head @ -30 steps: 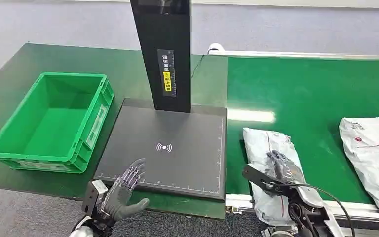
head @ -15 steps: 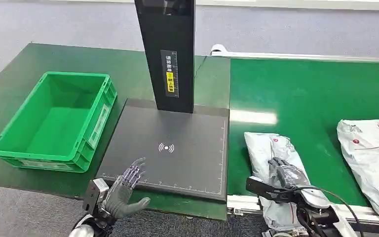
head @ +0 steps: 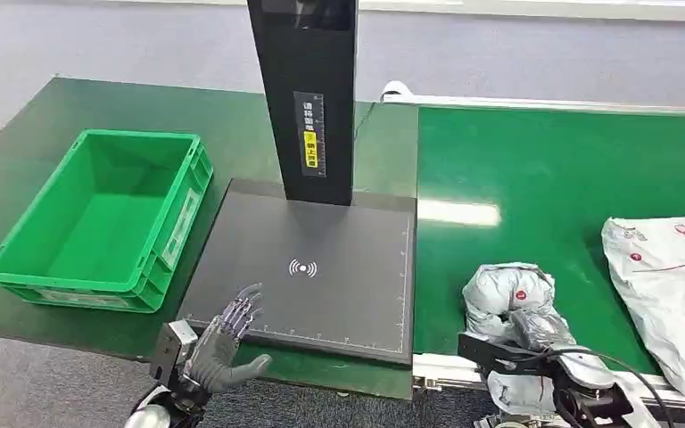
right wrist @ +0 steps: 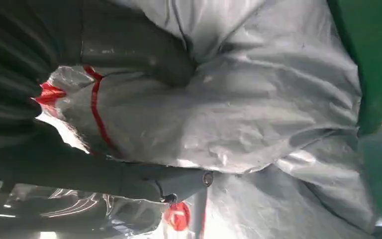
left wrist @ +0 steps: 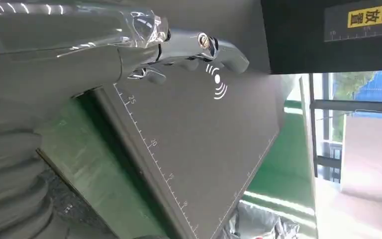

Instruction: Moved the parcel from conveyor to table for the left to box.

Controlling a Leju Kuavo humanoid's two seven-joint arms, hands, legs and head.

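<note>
Parcel (head: 508, 299), in your head view, sat bunched in the right hand (head: 535, 328) on the conveyor (head: 571, 178), three o'clock of the table (head: 321, 267); left hand (head: 223, 334) empty, fingers spread; right wrist view confirmed fingers (right wrist: 144, 55) gripping its wrap.

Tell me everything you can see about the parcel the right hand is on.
The parcel is a soft grey plastic mailer bag with red round marks and red lines, crumpled and bunched up. It lies on the green conveyor near its front edge, right of the black pad. The right hand grips it, fingers pressed into the folds.
</note>
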